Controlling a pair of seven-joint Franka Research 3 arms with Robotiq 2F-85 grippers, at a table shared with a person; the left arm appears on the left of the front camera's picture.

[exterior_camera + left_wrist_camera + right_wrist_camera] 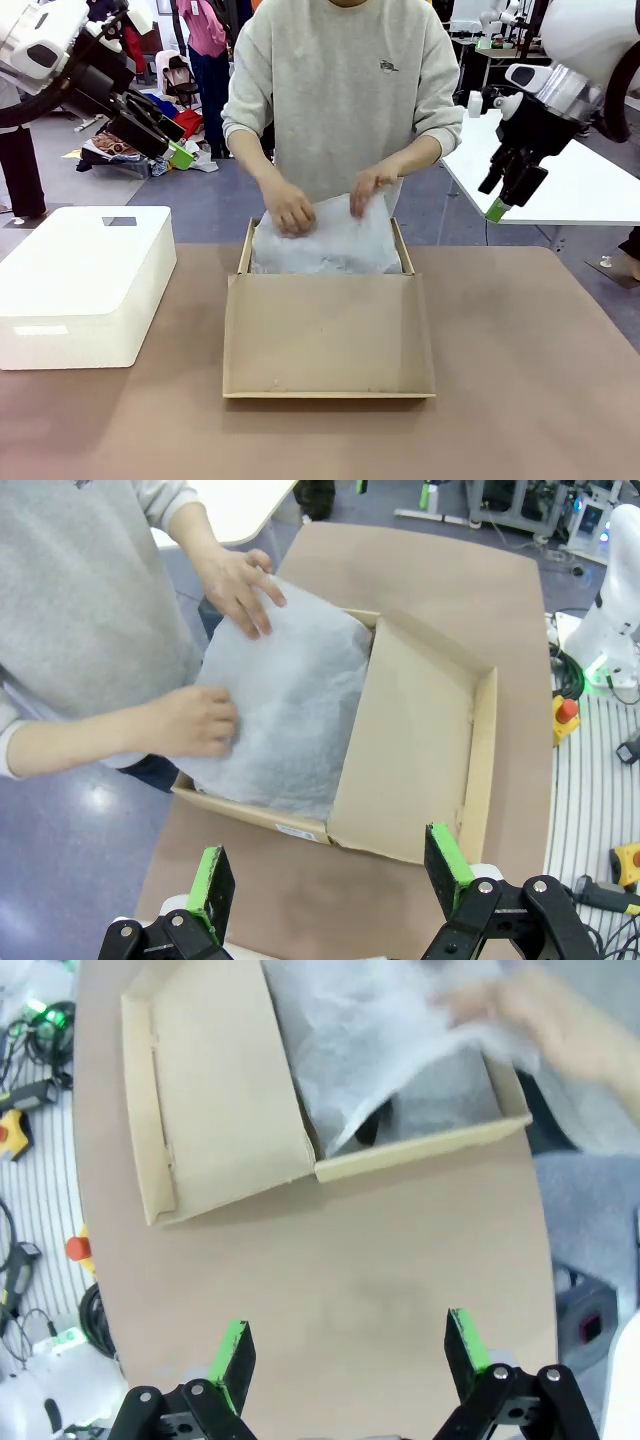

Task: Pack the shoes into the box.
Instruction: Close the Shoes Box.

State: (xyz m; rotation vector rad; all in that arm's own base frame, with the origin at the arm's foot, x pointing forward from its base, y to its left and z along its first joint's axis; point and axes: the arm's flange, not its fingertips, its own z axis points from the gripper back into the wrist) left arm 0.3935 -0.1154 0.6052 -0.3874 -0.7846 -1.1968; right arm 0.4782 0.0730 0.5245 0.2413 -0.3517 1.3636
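Observation:
The brown cardboard box lies at the table's middle, its flap lid folded open and flat toward me. White tissue paper covers the inside, and the person's two hands press on it. The shoes are hidden under the tissue; just a small dark patch peeks out below its edge in the right wrist view. My left gripper hangs high at the left, open and empty. High at the right, my right gripper is also open and empty. Both are well away from the box.
A big white rounded plastic box stands on the table's left side. The person stands at the far edge behind the cardboard box. Bare brown tabletop lies to the right of the box and in front of it.

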